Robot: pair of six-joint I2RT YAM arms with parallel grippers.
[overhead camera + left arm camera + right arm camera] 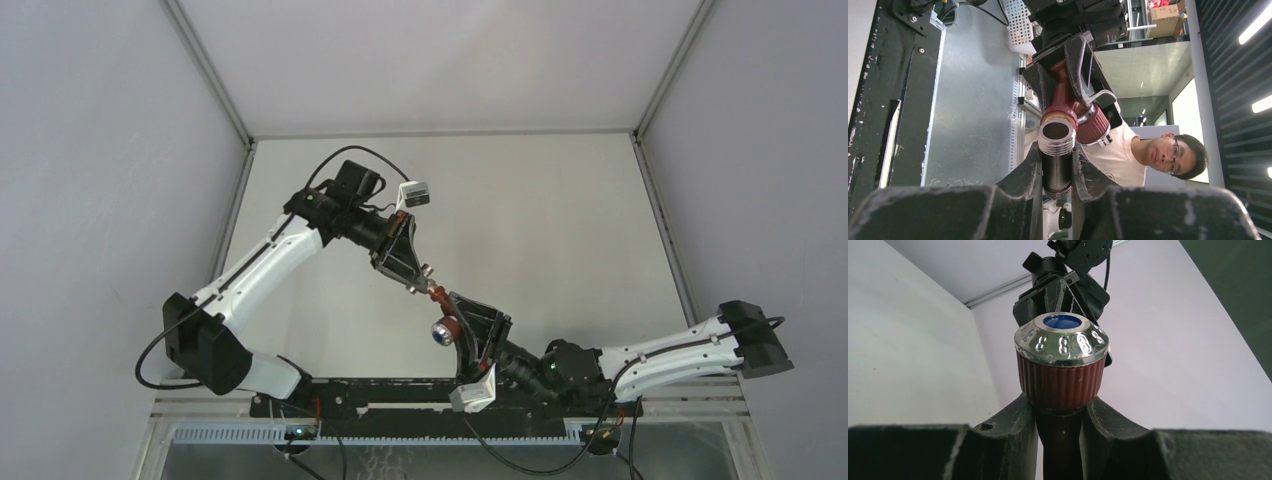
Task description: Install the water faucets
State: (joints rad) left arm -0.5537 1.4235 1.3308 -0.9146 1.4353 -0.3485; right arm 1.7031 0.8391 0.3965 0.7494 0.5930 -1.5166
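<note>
Both arms meet above the middle of the table [560, 220]. My left gripper [418, 283] [1056, 152] is shut on a silvery threaded metal fitting [1056, 131], which stands lengthwise between the fingers. Its side faces the pipe end of the reddish-brown water faucet [1064, 95] [446, 328]. I cannot tell whether the two touch. My right gripper [460, 318] [1060, 410] is shut on the faucet's dark stem just below its ribbed red knob [1062, 377], which has a chrome cap with a blue centre. In the right wrist view, the left gripper [1060, 295] shows behind the knob.
White enclosure walls with aluminium corner posts [240, 140] surround the table. A black rail and slotted white cable duct [380, 430] run along the near edge by the arm bases. A person in a white shirt [1168, 155] sits behind the arms.
</note>
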